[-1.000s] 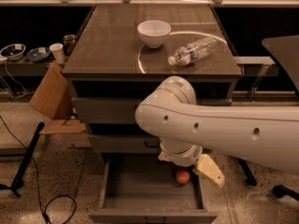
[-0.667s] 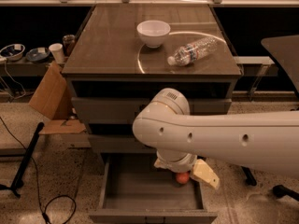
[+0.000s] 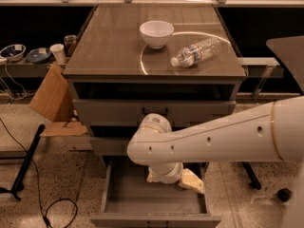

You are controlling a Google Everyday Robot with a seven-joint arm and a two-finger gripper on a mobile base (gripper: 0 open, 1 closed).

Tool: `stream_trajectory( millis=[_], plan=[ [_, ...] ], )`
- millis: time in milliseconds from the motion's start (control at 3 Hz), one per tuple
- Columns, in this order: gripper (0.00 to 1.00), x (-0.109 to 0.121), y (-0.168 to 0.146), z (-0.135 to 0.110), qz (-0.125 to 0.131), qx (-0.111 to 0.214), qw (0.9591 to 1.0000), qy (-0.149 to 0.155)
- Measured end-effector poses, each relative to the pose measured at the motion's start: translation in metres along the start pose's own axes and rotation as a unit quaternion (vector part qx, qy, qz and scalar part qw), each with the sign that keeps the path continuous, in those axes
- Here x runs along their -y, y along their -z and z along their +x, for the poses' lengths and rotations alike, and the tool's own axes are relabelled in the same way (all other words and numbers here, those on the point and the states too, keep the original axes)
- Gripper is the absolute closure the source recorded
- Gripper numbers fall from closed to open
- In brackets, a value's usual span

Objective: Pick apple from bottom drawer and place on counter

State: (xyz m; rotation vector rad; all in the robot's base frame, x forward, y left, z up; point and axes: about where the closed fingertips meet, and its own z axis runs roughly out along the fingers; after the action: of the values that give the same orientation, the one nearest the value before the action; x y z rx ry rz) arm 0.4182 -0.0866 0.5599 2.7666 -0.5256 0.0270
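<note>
The bottom drawer stands pulled open at the foot of the grey cabinet, and the bare part of its grey floor is empty. My white arm reaches in from the right. My gripper is low inside the drawer at its back right. The apple is hidden; the gripper and wrist cover the spot behind them. The counter is the glossy top of the cabinet, with a light circular arc mark.
A white bowl and a plastic water bottle lying on its side rest on the counter. A cardboard box leans left of the cabinet. A black pole and a cable lie on the floor at left. A dark table stands at right.
My arm has dropped lower and swung left, deeper into the drawer. The apple, seen beside the gripper earlier, is now covered by it.
</note>
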Motion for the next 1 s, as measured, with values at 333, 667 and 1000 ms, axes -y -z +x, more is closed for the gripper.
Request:
stream_trajectory(
  millis=[333, 667, 1000],
  plan=[
    [0.00, 0.034, -0.053, 0.008, -0.024, -0.005, 0.9991, 0.035],
    [0.00, 0.068, -0.102, 0.019, -0.040, -0.009, 0.9974, 0.060],
    [0.00, 0.091, -0.149, 0.026, -0.030, 0.005, 0.9976, 0.062]
  ],
)
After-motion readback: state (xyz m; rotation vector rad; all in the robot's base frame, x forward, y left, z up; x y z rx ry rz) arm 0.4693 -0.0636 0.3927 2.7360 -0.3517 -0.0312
